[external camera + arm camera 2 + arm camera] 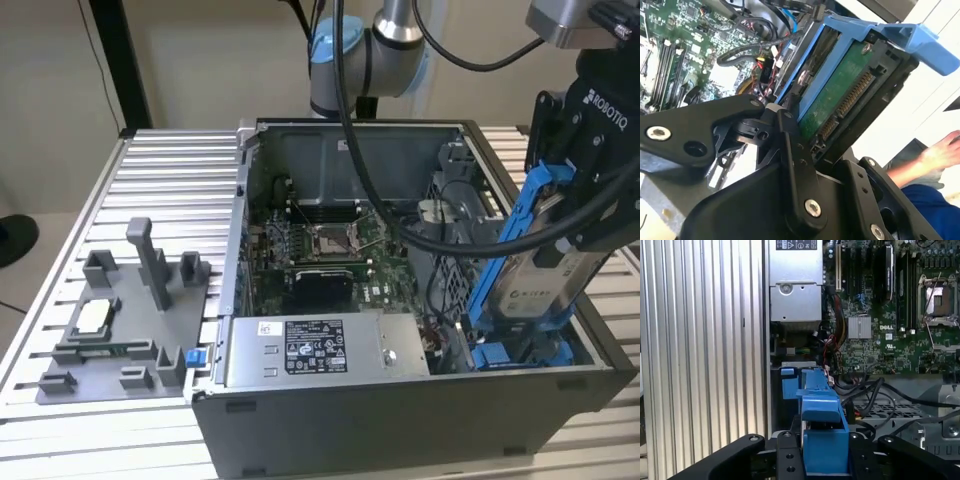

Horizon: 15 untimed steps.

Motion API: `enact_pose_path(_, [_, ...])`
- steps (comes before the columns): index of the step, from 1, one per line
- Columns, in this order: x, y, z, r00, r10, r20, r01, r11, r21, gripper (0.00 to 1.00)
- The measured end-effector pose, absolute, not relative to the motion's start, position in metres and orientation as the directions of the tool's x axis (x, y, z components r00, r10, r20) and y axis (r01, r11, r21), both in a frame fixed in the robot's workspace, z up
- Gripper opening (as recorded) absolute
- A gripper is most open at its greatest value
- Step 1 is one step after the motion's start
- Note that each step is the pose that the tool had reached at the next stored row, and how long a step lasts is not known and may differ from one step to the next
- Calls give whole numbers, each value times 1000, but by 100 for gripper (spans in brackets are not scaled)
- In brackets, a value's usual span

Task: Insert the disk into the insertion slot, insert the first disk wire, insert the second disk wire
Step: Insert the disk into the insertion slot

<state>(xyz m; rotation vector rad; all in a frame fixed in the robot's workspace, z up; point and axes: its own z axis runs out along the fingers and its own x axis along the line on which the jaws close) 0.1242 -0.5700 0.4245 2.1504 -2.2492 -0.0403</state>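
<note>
One gripper (565,245): clamped on tilted disk (530,290), 3 o'clock in exterior view.
Insertion slot (452,285): at disk's lower end.
Risk: tilt may jam it; wires (867,390) may snag.

Gripper (560,225) tilted, fingers (790,147) clamped on disk (840,95).

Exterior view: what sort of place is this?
Probably a robotics lab bench: an open computer case on a slotted aluminium table, a grey fixture tray, and the gripper holding the disk.
</note>
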Motion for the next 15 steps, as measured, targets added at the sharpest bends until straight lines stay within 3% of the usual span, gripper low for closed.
enact_pose_path(15, [124, -570, 398, -45, -999, 3, -998, 45, 38, 0])
